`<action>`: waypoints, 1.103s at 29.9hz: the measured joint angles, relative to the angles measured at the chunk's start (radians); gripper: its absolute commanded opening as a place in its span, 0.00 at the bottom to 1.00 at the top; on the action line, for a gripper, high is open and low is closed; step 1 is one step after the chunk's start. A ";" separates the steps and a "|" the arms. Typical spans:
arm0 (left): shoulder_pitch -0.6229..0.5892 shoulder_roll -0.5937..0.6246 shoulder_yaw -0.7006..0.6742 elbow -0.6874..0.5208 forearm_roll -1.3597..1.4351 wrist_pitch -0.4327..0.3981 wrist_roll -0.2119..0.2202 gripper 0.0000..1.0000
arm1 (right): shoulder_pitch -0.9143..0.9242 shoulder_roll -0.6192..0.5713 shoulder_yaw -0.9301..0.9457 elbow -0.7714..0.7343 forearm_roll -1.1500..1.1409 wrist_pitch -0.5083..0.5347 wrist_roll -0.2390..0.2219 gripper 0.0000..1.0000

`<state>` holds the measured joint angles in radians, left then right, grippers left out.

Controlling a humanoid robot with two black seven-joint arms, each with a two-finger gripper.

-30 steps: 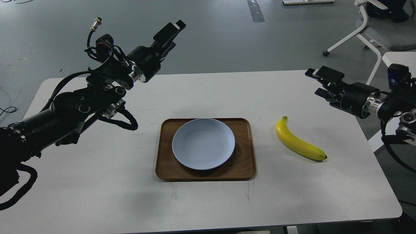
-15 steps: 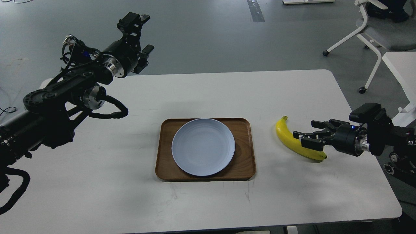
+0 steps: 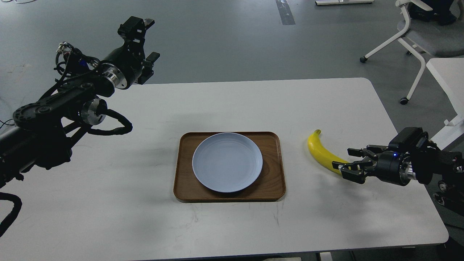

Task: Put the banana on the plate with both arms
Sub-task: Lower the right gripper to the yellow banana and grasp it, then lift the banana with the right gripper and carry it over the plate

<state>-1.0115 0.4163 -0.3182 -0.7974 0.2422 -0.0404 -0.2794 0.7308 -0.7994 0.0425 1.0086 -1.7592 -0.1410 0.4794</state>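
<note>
The yellow banana (image 3: 320, 153) lies on the white table to the right of the tray, with its greenish stem pointing away from me. Its dark tip end is hidden behind my right gripper (image 3: 351, 161). That gripper sits low over the table with its fingers spread on either side of the banana's near end. The pale blue-grey plate (image 3: 227, 162) lies empty on the brown wooden tray (image 3: 272, 183) at mid-table. My left gripper (image 3: 142, 41) is open and empty, raised high over the table's far left corner, far from the plate and banana.
The white table's right edge passes beneath my right arm. A white wheeled chair (image 3: 417, 34) and another white table (image 3: 447, 72) stand on the grey floor at the far right.
My right gripper has come well down toward the banana's near end. My left arm has drawn back a little to the left. The banana and plate have not moved.
</note>
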 measured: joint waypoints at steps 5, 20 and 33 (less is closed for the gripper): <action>0.007 0.001 0.001 0.000 0.003 0.002 -0.001 0.98 | -0.005 0.013 -0.002 0.000 0.000 -0.003 -0.001 0.27; 0.014 -0.008 0.006 0.000 0.015 0.004 -0.001 0.98 | 0.042 0.048 -0.003 0.001 0.000 -0.052 -0.001 0.10; 0.014 -0.007 0.011 0.001 0.016 0.005 0.001 0.98 | 0.266 0.189 -0.118 0.049 0.001 -0.105 0.010 0.06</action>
<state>-0.9973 0.4088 -0.3070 -0.7963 0.2579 -0.0352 -0.2781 0.9965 -0.6103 -0.0754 1.0575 -1.7584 -0.2464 0.4890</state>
